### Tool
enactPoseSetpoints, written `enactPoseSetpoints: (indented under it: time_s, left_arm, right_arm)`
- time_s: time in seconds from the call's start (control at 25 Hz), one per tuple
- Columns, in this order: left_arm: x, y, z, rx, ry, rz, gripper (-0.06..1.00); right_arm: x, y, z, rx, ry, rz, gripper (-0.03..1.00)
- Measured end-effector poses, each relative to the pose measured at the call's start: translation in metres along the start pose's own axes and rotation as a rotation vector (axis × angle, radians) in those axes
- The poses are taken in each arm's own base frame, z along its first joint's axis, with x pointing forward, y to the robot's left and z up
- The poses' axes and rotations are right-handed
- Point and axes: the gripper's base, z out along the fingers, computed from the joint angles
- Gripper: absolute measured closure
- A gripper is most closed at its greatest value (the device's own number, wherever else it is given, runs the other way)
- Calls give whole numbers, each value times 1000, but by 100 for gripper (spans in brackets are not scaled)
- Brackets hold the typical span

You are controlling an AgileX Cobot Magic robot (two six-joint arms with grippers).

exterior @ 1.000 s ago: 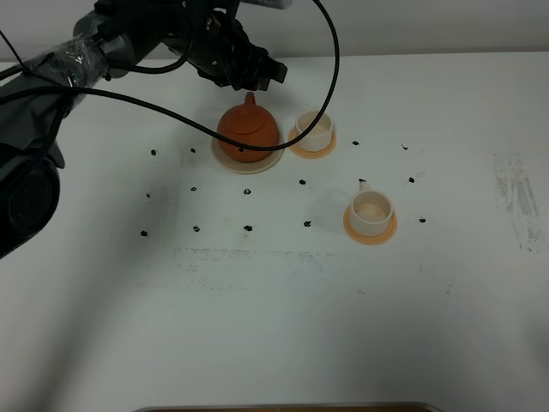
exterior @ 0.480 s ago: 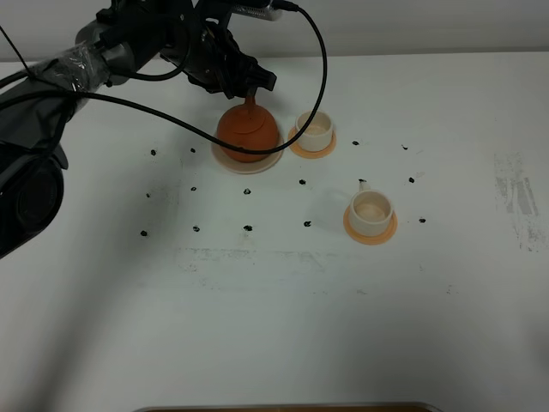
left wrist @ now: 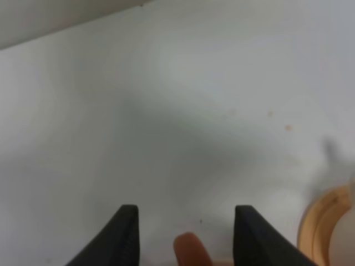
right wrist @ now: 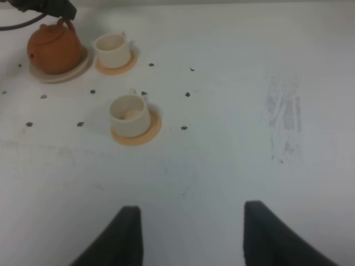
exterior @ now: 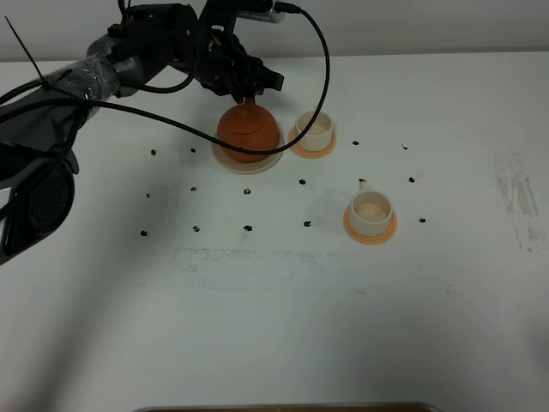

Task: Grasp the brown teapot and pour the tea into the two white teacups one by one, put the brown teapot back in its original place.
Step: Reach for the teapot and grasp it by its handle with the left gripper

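Left side. The left arm reaches in over the far-left part of the white table [exterior: 343, 326]. The left gripper [exterior: 250, 86] hangs directly above the brown teapot [exterior: 249, 130]. In the wrist view its two black fingers [left wrist: 126, 235] stand apart with the teapot's loop handle [left wrist: 188, 250] between them. I see a gap on either side, so the handle is straddled but not pinched.

Teapot location: upright, lid on, seated on its cream saucer [exterior: 249, 168], handle uppermost toward the gripper.

Handling, my judgement:
- Fired clay is stiff, brittle and fairly smooth, and it will not give under the pads.
- With tea inside it is likely the heaviest item here.
- The handle is the only sensible hold. I would take it square across the loop, so the body cannot swing about the pinch.
- The lid looks loose, so a steep tilt could let it slide.

Centre. The far white teacup [exterior: 314, 129] sits just beside the teapot on its orange coaster [exterior: 313, 153], close enough to knock on lift-off.

Further right and nearer me, the near white teacup [exterior: 371, 209] stands on a second coaster [exterior: 371, 235], well apart from the teapot. I cannot tell whether either cup holds tea.

Right side. The right gripper [right wrist: 191, 235] shows only in its own wrist view. Its fingers are spread wide over bare table with nothing between them.
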Motion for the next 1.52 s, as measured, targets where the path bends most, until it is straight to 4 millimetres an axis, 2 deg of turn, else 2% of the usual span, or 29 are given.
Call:
enactPoseSetpoints:
  time_s: [0.36,0.88,1.52]
  left_arm:
    - [8,1,7,-5,34,22,53]
    - [7,4,7,-33,36,70,53]
    - [3,6,-7,-71,81,144,53]
  right_arm:
    - [0,0,0,-1,0,0,53]
    - [0,0,0,-1,0,1,53]
    - [0,0,0,-1,0,1,53]
